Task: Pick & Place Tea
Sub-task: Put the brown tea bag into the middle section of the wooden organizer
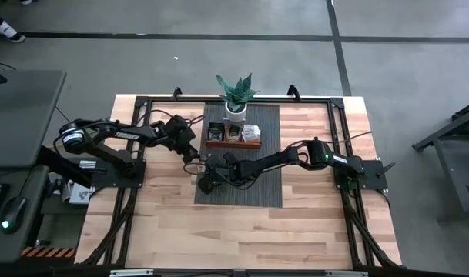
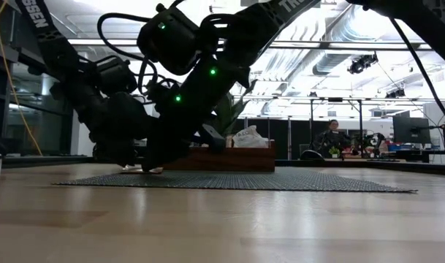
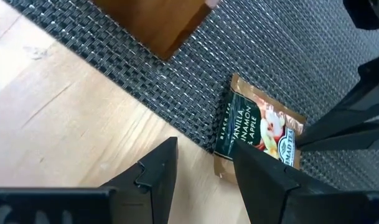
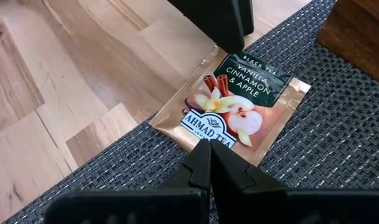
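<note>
Left gripper (image 3: 205,171) jaws apart, straddling sachet (image 3: 259,130) edge at mat (image 1: 257,188) left border, frame centre. Right gripper (image 4: 209,163) clenched, tips pressing sachet. Wooden table (image 1: 311,223); person seated in room behind.

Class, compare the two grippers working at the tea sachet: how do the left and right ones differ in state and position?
The left gripper has its fingers apart; the right gripper has its fingers pressed together. The left gripper sits at the tea sachet end that overhangs the bare wood; the right gripper sits at the end lying on the dark woven mat. Both hang low over that sachet, and neither holds it.
</note>
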`<state>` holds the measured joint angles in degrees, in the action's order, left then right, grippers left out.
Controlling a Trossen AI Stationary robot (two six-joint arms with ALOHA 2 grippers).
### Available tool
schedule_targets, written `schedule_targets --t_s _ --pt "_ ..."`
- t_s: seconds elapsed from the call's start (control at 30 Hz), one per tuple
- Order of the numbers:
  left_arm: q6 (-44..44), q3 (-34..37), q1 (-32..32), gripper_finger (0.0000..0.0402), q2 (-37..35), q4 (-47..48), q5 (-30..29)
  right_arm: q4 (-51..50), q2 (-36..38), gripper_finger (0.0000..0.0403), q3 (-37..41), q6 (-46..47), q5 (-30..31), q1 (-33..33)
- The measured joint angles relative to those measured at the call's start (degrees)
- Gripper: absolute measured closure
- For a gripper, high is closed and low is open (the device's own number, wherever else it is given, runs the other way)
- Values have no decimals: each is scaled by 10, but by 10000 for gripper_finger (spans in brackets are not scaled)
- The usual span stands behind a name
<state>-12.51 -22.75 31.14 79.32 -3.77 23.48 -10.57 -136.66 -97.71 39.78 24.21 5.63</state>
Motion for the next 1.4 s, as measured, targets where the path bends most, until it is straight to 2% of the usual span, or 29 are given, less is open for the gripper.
schedule_targets --t_s 0.57,0.8,0.97,1.2,1.4 --pt "-108 2 -1 245 5 14 93 1 -1 403 0 -13 5 0" --pt "-120 2 -1 249 5 9 87 2 -1 403 0 -15 7 0" --pt "-119 2 -1 291 5 5 79 2 -1 403 0 -15 7 1" --pt "-116 2 -1 392 5 5 63 2 -1 403 1 -15 7 2" --pt "-107 2 -1 399 5 5 61 2 -1 403 1 -15 8 3"
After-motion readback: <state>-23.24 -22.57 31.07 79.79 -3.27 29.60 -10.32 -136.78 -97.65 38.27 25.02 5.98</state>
